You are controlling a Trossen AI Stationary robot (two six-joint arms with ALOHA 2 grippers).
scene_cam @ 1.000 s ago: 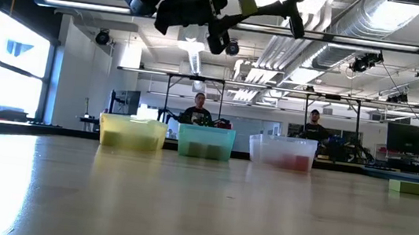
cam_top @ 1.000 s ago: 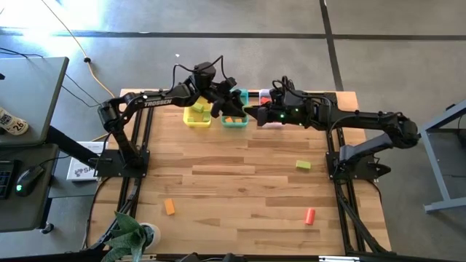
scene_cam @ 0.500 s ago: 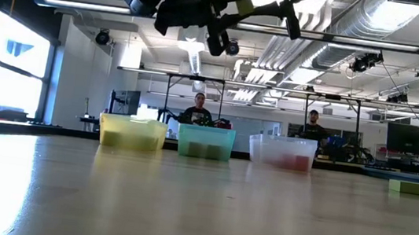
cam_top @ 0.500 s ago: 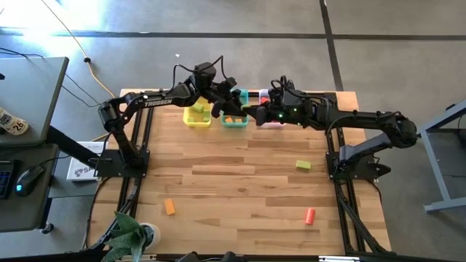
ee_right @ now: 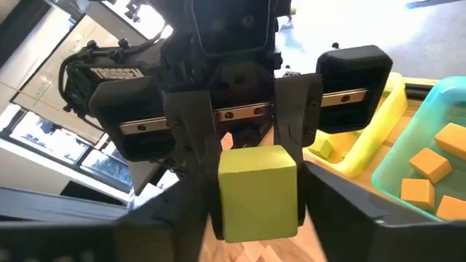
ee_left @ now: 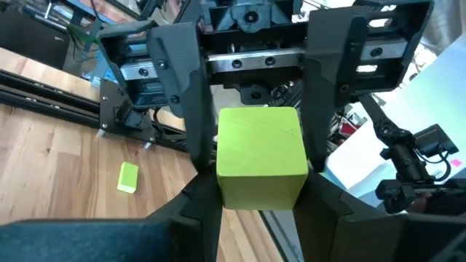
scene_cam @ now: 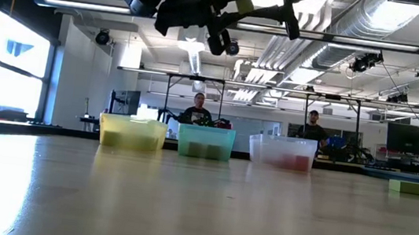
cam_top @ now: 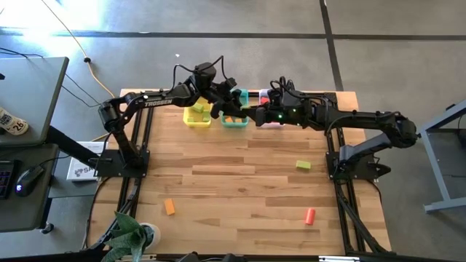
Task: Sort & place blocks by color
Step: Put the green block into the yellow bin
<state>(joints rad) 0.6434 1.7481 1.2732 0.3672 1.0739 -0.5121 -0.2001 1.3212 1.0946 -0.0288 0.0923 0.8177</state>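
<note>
Apparently mid-air handover: green block (ee_left: 261, 156) is clamped by left gripper (cam_top: 237, 109) and right gripper (cam_top: 248, 114), facing fingertip to fingertip. One grip must be released next.

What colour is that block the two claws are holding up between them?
Light green. The block shows best in the left wrist view, pinched between dark fingers.

From above, my arms cover the clear bin (cam_top: 271, 122) almost fully. The green cube (ee_left: 261, 157) hides the tips of my fingers (ee_left: 191, 116).
</note>
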